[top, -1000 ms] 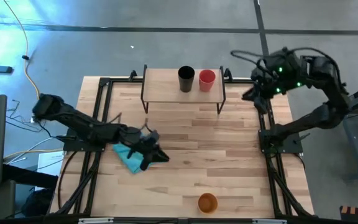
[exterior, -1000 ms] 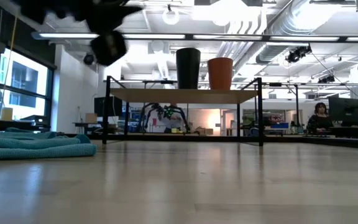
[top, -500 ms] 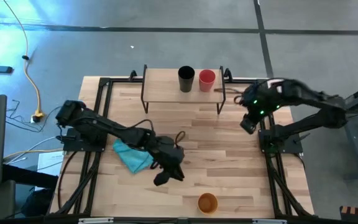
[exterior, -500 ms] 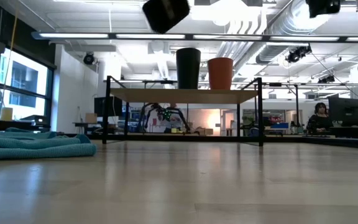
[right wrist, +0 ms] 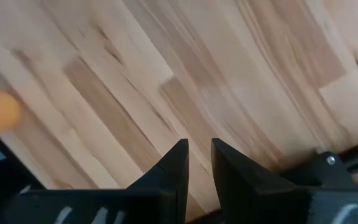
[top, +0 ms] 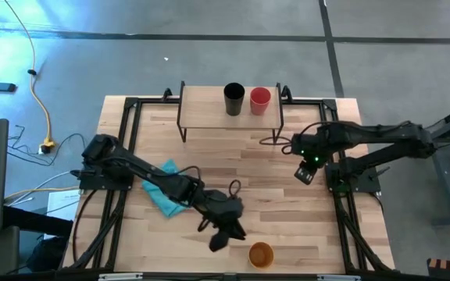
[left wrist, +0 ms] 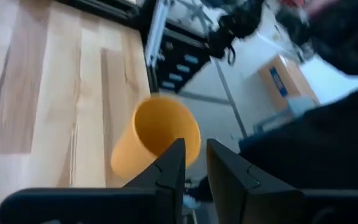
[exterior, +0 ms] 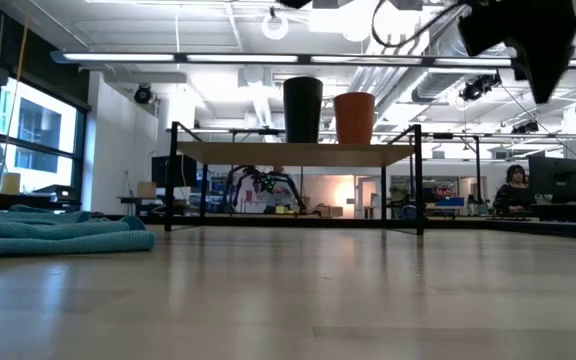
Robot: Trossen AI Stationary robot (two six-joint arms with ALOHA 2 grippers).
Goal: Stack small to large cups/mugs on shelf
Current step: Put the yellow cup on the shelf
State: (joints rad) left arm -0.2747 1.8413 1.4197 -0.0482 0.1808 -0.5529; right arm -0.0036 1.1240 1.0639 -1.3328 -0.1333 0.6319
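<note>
Judging by its thin wall, the yellow-orange cup (top: 261, 254) is taken as light, stiff and tippy; its rim is best pinched. The left pincer (top: 219, 241), just beside it, is seen narrowly parted and empty, as is the right pincer (top: 304, 173).

A black cup (top: 233, 98) and a smaller red cup (top: 260, 101) stand upright side by side, close but not touching, on a low light-wood shelf (top: 201, 114) with thin black legs at the far edge of the surface. A yellow-orange cup (top: 261, 254) stands upright, mouth up, well apart from them near the front edge of the surface.
</note>
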